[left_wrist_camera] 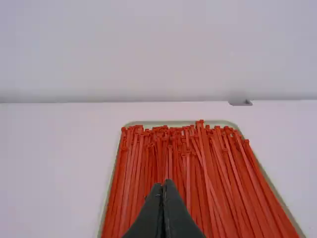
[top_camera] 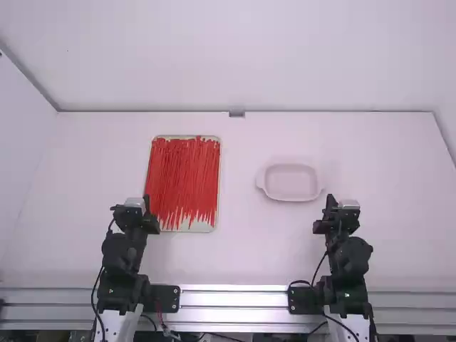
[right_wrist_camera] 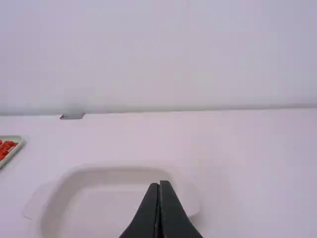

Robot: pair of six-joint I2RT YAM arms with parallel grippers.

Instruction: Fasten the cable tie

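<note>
A heap of red cable ties point(top_camera: 183, 182) lies left of the middle of the high view, on a pale rectangular tray point(top_camera: 187, 229), the ties running lengthwise up the picture. To the right of the middle sits a white dish point(top_camera: 261, 182) with 2 small handles, well apart from the tray. Both rest on the white table point(top_camera: 356, 142).

The left gripper point(top_camera: 147, 208) hangs at the lower left of the high view, just by the tray's lower left corner. In the left wrist view its 2 fingers point(left_wrist_camera: 171, 208) are pressed together with nothing between them, and the ties point(left_wrist_camera: 208, 168) spread out beyond their tips.

The right gripper point(top_camera: 329, 208) hangs at the lower right, just below the dish. In the right wrist view its fingers point(right_wrist_camera: 168, 208) are likewise closed on nothing, in front of the dish point(right_wrist_camera: 54, 198).

A small grey bracket point(top_camera: 236, 112) sits at the table's far edge.
</note>
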